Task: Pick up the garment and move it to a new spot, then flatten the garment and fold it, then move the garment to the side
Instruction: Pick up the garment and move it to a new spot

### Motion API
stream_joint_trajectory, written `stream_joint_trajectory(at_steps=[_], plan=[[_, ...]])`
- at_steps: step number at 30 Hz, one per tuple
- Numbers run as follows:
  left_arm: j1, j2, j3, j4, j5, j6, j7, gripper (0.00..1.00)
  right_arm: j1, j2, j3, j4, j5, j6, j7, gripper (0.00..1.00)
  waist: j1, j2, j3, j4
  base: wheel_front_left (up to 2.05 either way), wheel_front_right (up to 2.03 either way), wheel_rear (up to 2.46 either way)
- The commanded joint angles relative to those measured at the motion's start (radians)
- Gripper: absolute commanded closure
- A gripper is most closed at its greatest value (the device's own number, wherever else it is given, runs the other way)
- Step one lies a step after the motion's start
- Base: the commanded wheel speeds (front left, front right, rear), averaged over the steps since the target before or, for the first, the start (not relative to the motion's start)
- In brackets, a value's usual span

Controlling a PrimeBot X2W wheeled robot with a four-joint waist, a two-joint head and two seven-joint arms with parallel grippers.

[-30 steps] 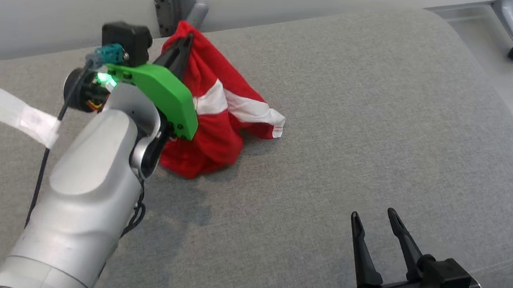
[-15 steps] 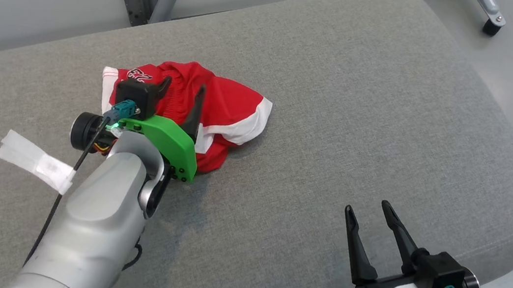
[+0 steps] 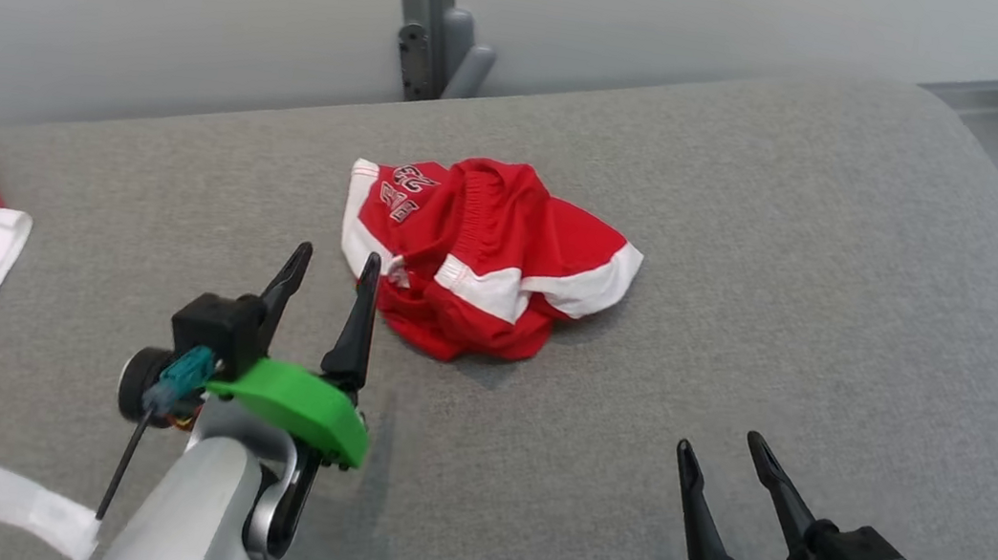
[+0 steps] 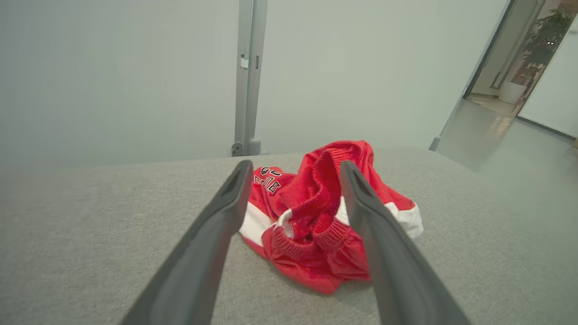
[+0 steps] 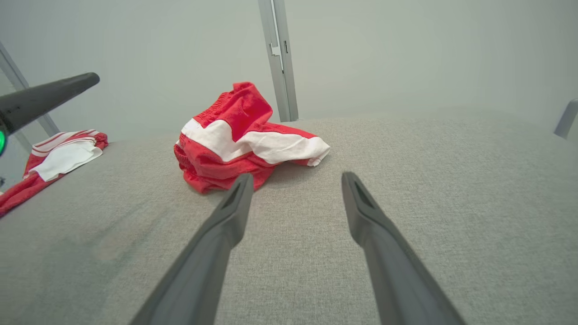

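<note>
Garment (image 3: 483,254), red-and-white shorts, lay crumpled mid-frame, seemingly soft and light, best pinched at the waistband (image 3: 474,195); left claw (image 3: 338,255) and right claw (image 3: 721,441) gaped wide, empty.

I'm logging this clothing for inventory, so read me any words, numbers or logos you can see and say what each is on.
"BU": the start of the lower row of lettering on the red shorts, seen in the left wrist view; the rest is lost in folds.
Upper row of that lettering: too creased and small to read.
White tag near the left arm's cable: any print is too blurred to read.
</note>
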Motion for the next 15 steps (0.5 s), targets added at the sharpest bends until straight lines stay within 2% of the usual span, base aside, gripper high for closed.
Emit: stream_joint_trajectory(at_steps=[1,6,15], plan=[[0.054,0.011,0.025,-0.046,0.044,-0.003,-0.003,0.00,0.015,-0.002,-0.009,-0.006,0.001,-0.001,-0.001,0.00,0.0000,0.0000,-0.068,0.096,0.00,0.00,0.00],[0.212,0.008,0.112,-0.201,0.159,0.000,-0.003,0.00,0.034,-0.002,-0.054,-0.027,-0.007,-0.001,-0.001,0.00,0.0000,0.0000,-0.092,0.145,0.00,0.00,0.00],[0.414,-0.010,0.216,-0.392,0.272,0.007,-0.003,0.00,0.050,-0.002,-0.079,-0.047,-0.013,-0.001,-0.001,0.00,0.0000,0.0000,-0.108,0.173,0.00,0.00,0.00]])
